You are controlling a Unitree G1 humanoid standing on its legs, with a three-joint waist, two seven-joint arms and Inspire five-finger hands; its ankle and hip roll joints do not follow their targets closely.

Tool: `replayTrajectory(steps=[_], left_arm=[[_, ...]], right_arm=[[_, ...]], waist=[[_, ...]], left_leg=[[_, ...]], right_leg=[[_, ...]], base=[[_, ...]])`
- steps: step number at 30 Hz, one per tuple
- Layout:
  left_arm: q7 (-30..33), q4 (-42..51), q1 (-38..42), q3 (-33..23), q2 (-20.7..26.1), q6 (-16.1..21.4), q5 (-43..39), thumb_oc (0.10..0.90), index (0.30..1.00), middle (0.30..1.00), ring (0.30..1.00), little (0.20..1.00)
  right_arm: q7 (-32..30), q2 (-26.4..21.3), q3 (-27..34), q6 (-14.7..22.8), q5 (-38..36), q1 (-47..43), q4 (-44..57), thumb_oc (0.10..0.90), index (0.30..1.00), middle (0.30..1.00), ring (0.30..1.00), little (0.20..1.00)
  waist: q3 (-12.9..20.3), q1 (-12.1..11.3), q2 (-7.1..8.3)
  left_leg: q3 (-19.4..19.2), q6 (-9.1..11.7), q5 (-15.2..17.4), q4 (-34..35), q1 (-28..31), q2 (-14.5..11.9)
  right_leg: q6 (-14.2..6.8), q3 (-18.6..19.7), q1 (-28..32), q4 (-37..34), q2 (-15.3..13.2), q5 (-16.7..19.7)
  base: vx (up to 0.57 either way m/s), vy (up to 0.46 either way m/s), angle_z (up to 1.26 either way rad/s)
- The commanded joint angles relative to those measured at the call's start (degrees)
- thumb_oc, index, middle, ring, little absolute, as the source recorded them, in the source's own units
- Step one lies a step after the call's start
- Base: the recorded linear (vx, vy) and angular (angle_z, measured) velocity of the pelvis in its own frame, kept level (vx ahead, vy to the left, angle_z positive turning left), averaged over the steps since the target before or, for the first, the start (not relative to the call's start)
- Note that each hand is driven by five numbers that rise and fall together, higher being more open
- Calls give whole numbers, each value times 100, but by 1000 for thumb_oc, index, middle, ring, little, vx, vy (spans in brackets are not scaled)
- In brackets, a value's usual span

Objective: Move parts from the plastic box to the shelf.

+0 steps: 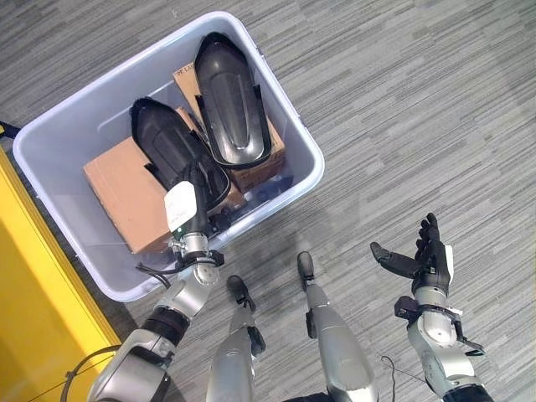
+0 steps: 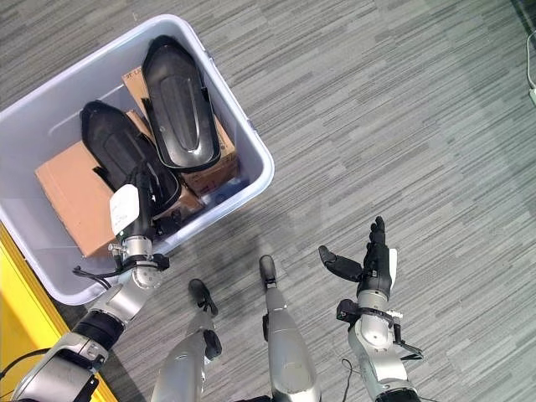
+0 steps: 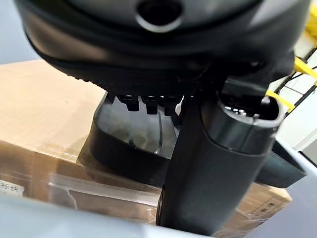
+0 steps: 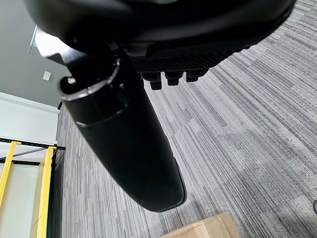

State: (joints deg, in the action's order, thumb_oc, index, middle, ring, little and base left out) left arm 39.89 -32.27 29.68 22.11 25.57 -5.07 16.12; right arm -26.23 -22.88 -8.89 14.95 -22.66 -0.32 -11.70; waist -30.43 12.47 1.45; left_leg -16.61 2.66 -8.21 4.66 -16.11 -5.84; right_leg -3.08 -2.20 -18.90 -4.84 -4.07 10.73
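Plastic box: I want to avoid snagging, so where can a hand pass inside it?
Bare bottom shows along the plastic box's far-left wall beyond the cardboard boxes. The middle is crowded: two black parts lie across the boxes, and the left hand is at the nearer part.

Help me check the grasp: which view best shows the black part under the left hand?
The left eye view: the nearer black part lies whole on a cardboard box, the left hand at its end. The right eye view matches; the left wrist view shows just some of it.
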Motion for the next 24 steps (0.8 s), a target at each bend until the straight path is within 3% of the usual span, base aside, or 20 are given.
replayTrajectory(steps=[1,4,9,11,12,21,22,23,24], left_arm=[[351,-212,186,-110,61,-21,107,900,1000,1000,1000,1000],[304,-680,553,-212,140,-115,-12,900,1000,1000,1000,1000],[330,-713,615,-150,168,-222,68,900,1000,1000,1000,1000],[318,-775,753,-44,210,-260,151,900,1000,1000,1000,1000],[330,-805,767,39,195,-312,122,900,1000,1000,1000,1000],[284,-1136,984,196,143,-328,39,900,1000,1000,1000,1000],[265,-1140,987,205,146,-324,28,822,890,890,890,890],[225,-1165,1010,213,147,-306,19,588,564,564,564,564],[204,-1174,1033,234,143,-298,14,400,300,300,300,300]], right_arm=[[-254,-323,343,476,123,-123,442,900,1000,1000,1000,1000],[-283,-417,282,393,122,-233,605,900,1000,1000,1000,1000],[-327,-489,161,494,29,-342,643,900,1000,1000,1000,1000],[-356,-516,72,538,52,-461,622,900,1000,1000,1000,1000],[-398,-505,8,562,53,-455,596,900,1000,1000,1000,1000],[-525,-511,-107,745,63,-576,419,900,1000,1000,1000,1000],[-523,-516,-110,736,47,-577,423,900,1000,1000,1000,1000],[-520,-516,-121,739,41,-579,421,900,1000,1000,1000,1000],[-524,-509,-136,742,55,-584,415,900,1000,1000,1000,1000]], waist=[[63,64,184],[63,84,271],[63,53,300],[63,59,350],[63,63,364],[63,72,453],[63,70,460],[63,72,474],[63,71,482]], left_leg=[[13,141,347,-508,-271,-272],[62,118,364,-882,-955,-285],[118,61,420,-1236,-1639,-259],[177,33,506,-1622,-2170,-269],[271,64,698,-1796,-2234,-252],[438,14,848,-2355,-2905,-236],[451,14,857,-2391,-2934,-238],[465,13,874,-2443,-2977,-248],[482,13,879,-2472,-3014,-252]], right_leg=[[-390,-26,-536,1196,-222,-820],[-377,6,-1179,1503,-153,-828],[-336,24,-1802,1783,-78,-856],[-289,6,-2255,2030,-31,-891],[-315,6,-2282,2137,-31,-1026],[-282,-29,-2871,2477,-8,-993],[-279,-32,-2892,2498,-8,-998],[-278,-39,-2933,2534,-9,-1006],[-273,-43,-2962,2553,-9,-1009]], base=[[-39,-43,-2],[-58,-57,-4],[-56,-41,-1],[-30,-57,3],[19,-38,5],[4,-37,2],[13,-50,-5],[0,0,0],[0,0,0]])
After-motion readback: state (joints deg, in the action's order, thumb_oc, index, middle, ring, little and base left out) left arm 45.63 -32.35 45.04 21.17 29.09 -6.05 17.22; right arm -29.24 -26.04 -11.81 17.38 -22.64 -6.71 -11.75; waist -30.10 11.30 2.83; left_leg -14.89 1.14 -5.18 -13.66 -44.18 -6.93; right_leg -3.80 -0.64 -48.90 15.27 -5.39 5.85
